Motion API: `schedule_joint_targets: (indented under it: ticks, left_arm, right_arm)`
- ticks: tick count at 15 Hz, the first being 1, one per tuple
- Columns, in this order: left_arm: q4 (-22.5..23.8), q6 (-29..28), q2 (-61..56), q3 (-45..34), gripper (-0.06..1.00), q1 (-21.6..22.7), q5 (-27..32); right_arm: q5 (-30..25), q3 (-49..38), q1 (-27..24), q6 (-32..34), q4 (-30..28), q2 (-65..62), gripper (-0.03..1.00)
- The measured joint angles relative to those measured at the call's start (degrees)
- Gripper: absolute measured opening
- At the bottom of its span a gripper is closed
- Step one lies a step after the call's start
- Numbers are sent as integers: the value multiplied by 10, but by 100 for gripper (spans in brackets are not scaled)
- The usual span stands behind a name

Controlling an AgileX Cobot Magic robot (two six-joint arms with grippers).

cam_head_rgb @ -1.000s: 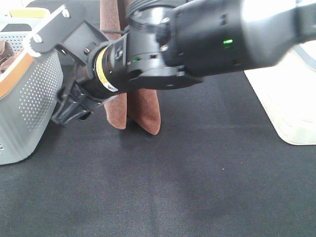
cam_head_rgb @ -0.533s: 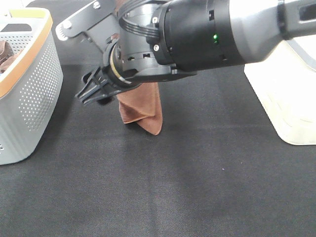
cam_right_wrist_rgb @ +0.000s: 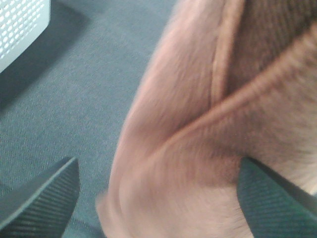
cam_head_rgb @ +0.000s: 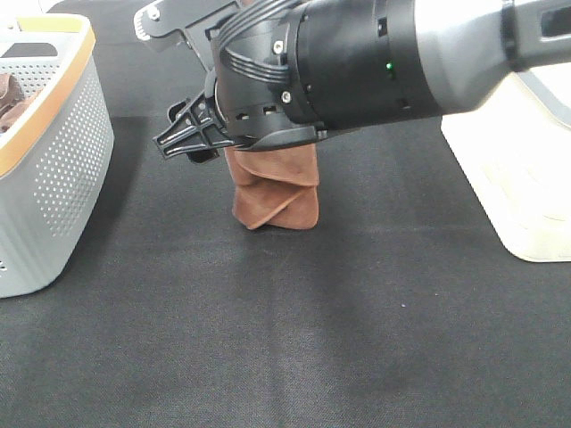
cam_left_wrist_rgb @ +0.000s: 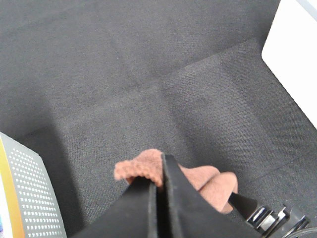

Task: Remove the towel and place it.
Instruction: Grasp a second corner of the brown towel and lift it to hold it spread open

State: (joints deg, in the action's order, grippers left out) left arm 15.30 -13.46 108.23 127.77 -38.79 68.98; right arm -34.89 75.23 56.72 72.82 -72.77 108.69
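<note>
There is one towel (cam_head_rgb: 275, 192). It hangs in twisted folds near the middle of the black surface (cam_head_rgb: 294, 339), and its lower end hangs free above the surface. It is well apart from the basket (cam_head_rgb: 58, 169). In the left wrist view the left end effector (cam_left_wrist_rgb: 157, 171) has its two fingers pressed together on the top edge of the towel (cam_left_wrist_rgb: 137, 167) and pinches it. In the right wrist view the right end effector (cam_right_wrist_rgb: 161, 196) is spread wide, one finger at each side, with the towel (cam_right_wrist_rgb: 198, 124) very close in front and blurred. I cannot tell if the fingers touch it.

One grey perforated basket with an orange rim stands at the left and is cut off by the picture edge. Inside it only a small part of one brownish cloth (cam_head_rgb: 7, 94) shows. One white object (cam_head_rgb: 508, 178) lies at the right, also cut off. In the high view a big dark arm (cam_head_rgb: 375, 62) hides the top of the towel, so the grip is not seen there.
</note>
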Motion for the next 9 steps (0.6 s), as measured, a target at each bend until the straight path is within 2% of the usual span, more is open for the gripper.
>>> schedule_joint_targets:
  ticks: [2,4,9]
  left_arm:
    - [-4,11,0,0,0,0,2]
    - [-8,14,-1,0,0,0,2]
    - [-14,25,-29,0,0,0,3]
  right_arm:
    - [-18,0,0,15,-1,0,82]
    - [-66,0,0,33,-3,0,82]
    - [-94,1,0,44,-3,0,82]
